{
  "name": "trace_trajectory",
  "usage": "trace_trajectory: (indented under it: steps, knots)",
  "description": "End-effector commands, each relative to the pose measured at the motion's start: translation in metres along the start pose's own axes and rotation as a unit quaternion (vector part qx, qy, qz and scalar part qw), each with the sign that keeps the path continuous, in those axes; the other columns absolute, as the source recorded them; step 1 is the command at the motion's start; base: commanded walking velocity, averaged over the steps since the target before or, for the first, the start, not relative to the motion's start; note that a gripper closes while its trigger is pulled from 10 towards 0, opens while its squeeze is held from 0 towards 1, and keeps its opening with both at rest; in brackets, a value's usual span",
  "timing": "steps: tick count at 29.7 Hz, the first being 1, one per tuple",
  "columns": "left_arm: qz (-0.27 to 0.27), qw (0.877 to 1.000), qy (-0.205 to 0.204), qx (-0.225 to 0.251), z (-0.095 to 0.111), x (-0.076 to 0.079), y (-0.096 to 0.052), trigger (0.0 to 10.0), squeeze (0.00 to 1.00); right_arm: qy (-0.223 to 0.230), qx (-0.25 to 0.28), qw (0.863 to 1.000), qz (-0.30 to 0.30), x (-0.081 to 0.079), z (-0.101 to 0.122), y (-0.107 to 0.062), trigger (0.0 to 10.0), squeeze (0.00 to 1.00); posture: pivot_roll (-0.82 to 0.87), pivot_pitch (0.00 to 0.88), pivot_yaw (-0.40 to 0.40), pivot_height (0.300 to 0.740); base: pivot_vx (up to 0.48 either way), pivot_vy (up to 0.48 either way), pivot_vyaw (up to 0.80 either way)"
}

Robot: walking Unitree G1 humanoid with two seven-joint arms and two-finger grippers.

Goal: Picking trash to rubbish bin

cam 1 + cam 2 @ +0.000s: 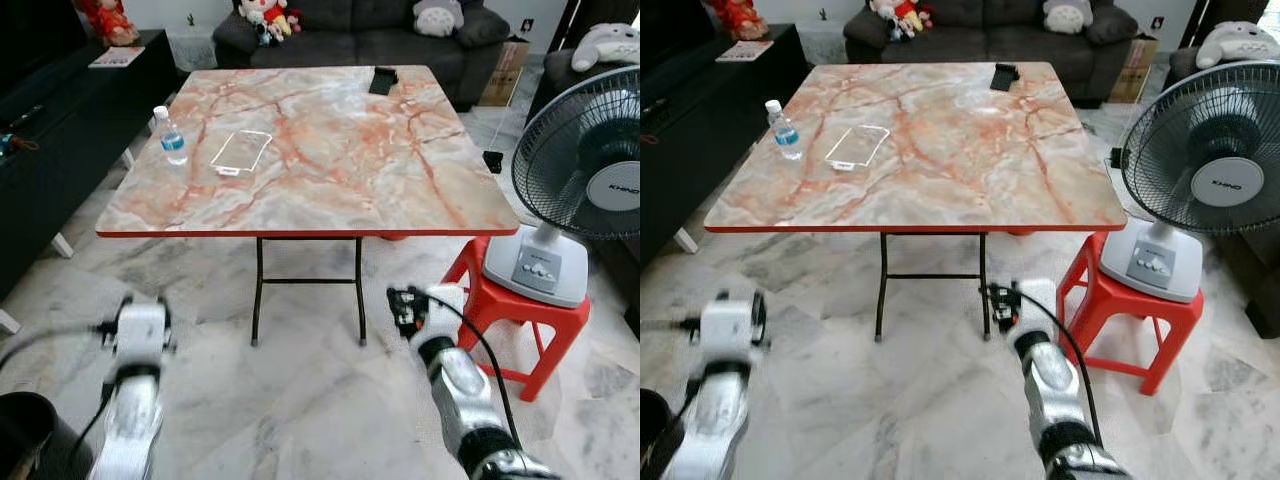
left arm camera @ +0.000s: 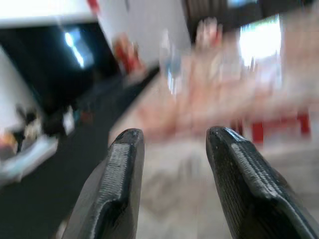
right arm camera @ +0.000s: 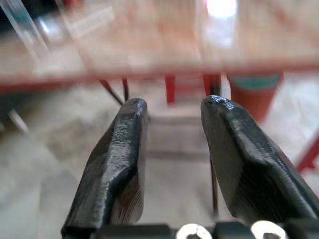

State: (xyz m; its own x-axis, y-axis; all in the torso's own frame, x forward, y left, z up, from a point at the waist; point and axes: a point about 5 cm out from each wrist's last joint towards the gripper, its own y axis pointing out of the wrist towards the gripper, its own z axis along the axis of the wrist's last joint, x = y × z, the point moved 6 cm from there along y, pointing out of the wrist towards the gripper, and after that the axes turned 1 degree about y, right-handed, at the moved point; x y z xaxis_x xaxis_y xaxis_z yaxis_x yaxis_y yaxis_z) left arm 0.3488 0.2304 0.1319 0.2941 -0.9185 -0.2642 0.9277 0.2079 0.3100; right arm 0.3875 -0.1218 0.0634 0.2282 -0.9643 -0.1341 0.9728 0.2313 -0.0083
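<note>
- Marble-patterned folding table (image 1: pixel 330 150) with a red edge stands on a pale marble floor (image 1: pixel 300 380); a dark sofa (image 1: pixel 360 35) with plush toys sits beyond it.
- Water bottle (image 1: pixel 172 136), upright, stands near the table's left edge; a clear plastic tray (image 1: pixel 241 152) lies flat just beside it, apart from the bottle.
- Black object (image 1: pixel 383 80) lies near the table's far edge.
- White fan (image 1: pixel 580 190) stands on a red stool (image 1: pixel 520 315) to the table's right.
- Left gripper (image 2: pixel 172 144): held low before the table, fingers (image 2: pixel 119 189) apart, holding nothing.
- Right gripper (image 3: pixel 172 112): raised below the table edge, fingers (image 3: pixel 119 164) apart, holding nothing.
- Dark rounded object (image 1: pixel 25 430) sits at the lower left; identity cannot be determined.
</note>
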Motion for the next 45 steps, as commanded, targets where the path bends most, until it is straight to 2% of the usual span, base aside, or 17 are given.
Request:
trace_trajectory:
  steps: [1, 2, 3, 4, 6, 12, 14, 15, 17, 19, 21, 22, 23, 30, 37, 45]
  knots:
    - [-0.01, 1.0, -0.002, 0.01, 0.007, 0.006, 0.005, 10.0, 0.0, -0.005, 0.031, 0.999, 0.007, -0.006, 0.017, 0.007, 10.0, 0.0, 0.03, 0.0, 0.027, 0.74, 0.0, 0.0, 0.0]
    - [-0.019, 1.0, -0.01, 0.017, 0.014, 0.012, 0.013, 10.0, 0.0, -0.014, 0.048, 0.999, 0.01, -0.011, 0.028, 0.013, 10.0, 0.0, 0.02, 0.0, 0.029, 0.74, 0.0, 0.0, 0.0]
    - [-0.019, 1.0, -0.01, 0.017, 0.014, 0.012, 0.013, 10.0, 0.0, -0.014, 0.048, 0.999, 0.01, -0.011, 0.028, 0.013, 10.0, 0.0, 0.02, 0.0, 0.029, 0.74, 0.0, 0.0, 0.0]
    - [-0.027, 0.999, -0.015, 0.016, 0.017, 0.018, 0.021, 10.0, 0.0, -0.018, 0.059, 0.998, 0.01, -0.017, 0.036, 0.018, 10.0, 0.0, 0.03, 0.0, 0.036, 0.74, 0.0, 0.0, 0.0]
    - [-0.039, 0.999, -0.027, -0.008, 0.013, 0.029, 0.029, 10.0, 0.0, -0.003, 0.073, 0.997, 0.009, -0.029, 0.047, 0.027, 10.0, 0.0, 0.02, 0.0, 0.05, 0.74, 0.0, 0.0, 0.0]
    - [-0.047, 0.997, -0.053, -0.018, 0.014, 0.039, 0.031, 10.0, 0.0, -0.007, 0.082, 0.996, 0.024, -0.044, 0.054, 0.033, 10.0, 0.0, 0.01, 0.0, 0.057, 0.74, 0.0, 0.0, 0.0]
    - [-0.016, 0.992, -0.117, -0.041, 0.009, 0.035, 0.031, 10.0, 0.0, -0.01, 0.084, 0.996, 0.036, -0.052, 0.054, 0.032, 10.0, 0.0, 0.01, 0.0, 0.052, 0.74, 0.0, 0.0, 0.0]
    - [-0.008, 0.991, -0.122, -0.044, 0.008, 0.033, 0.032, 10.0, 0.0, -0.008, 0.085, 0.996, 0.036, -0.052, 0.054, 0.032, 10.0, 0.0, 0.01, 0.0, 0.051, 0.74, 0.0, 0.0, 0.0]
    - [-0.015, 0.993, -0.105, -0.043, 0.007, 0.034, 0.032, 10.0, 0.0, -0.002, 0.089, 0.995, 0.036, -0.054, 0.054, 0.032, 10.0, 0.0, 0.01, 0.0, 0.049, 0.74, 0.174, 0.0, 0.0]
    - [-0.028, 0.994, -0.094, -0.047, 0.004, 0.037, 0.03, 10.0, 0.0, -0.014, 0.08, 0.996, 0.035, -0.056, 0.05, 0.031, 10.0, 0.0, 0.01, 0.0, 0.053, 0.74, 0.401, 0.0, 0.0]
    - [-0.028, 0.994, -0.096, -0.05, 0.003, 0.037, 0.029, 10.0, 0.0, -0.021, 0.079, 0.996, 0.037, -0.058, 0.049, 0.031, 10.0, 0.0, 0.0, 0.0, 0.053, 0.74, 0.398, 0.0, 0.0]
    - [-0.027, 0.993, -0.099, -0.053, 0.001, 0.035, 0.03, 10.0, 0.0, -0.05, 0.072, 0.995, 0.056, -0.065, 0.044, 0.029, 10.0, 0.0, 0.0, 0.0, 0.053, 0.74, 0.409, 0.0, 0.0]
    - [-0.026, 0.993, -0.1, -0.053, 0.001, 0.034, 0.03, 10.0, 0.0, -0.052, 0.072, 0.994, 0.064, -0.069, 0.043, 0.028, 10.0, 0.0, 0.01, 0.0, 0.05, 0.74, 0.412, 0.0, 0.51]
    - [-0.023, 0.994, -0.099, -0.049, 0.003, 0.031, 0.032, 10.0, 0.0, -0.022, 0.069, 0.995, 0.061, -0.07, 0.042, 0.029, 10.0, 0.0, 0.02, 0.0, 0.047, 0.74, 0.417, 0.0, 0.32]
    - [-0.022, 0.994, -0.101, -0.043, 0.009, 0.03, 0.038, 10.0, 0.0, -0.035, 0.081, 0.994, 0.072, -0.073, 0.052, 0.033, 10.0, 0.0, 0.03, 0.0, 0.045, 0.74, 0.423, 0.0, 0.0]
    - [-0.02, 0.994, -0.099, -0.038, 0.013, 0.027, 0.041, 10.0, 0.0, -0.029, 0.084, 0.994, 0.069, -0.072, 0.051, 0.03, 10.0, 0.0, 0.03, 0.0, 0.049, 0.74, 0.426, 0.0, 0.0]
